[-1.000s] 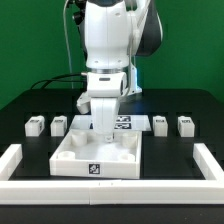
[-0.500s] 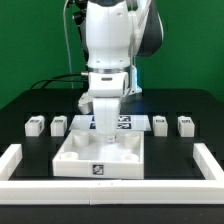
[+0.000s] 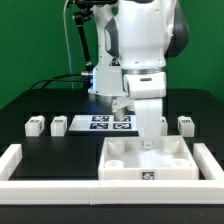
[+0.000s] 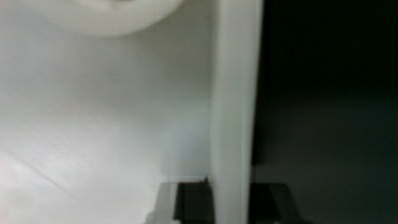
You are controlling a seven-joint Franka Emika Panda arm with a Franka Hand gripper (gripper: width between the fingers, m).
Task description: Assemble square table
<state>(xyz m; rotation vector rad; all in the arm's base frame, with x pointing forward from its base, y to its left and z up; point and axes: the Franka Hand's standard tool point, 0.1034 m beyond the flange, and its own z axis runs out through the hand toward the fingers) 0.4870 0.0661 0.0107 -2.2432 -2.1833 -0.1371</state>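
My arm (image 3: 140,40): glossy white rounded shells, dark grey band at an upper joint. Black cables (image 3: 72,40) run beside it. Gripper (image 3: 147,138) white as well; fingertips (image 4: 183,205) dark.

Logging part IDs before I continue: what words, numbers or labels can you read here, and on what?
No words, numbers or brands are readable.
Only black-white pattern tags, too small to decode: on the white tray's front, the small white blocks, the marker board.
Wrist view: blurred, no text.
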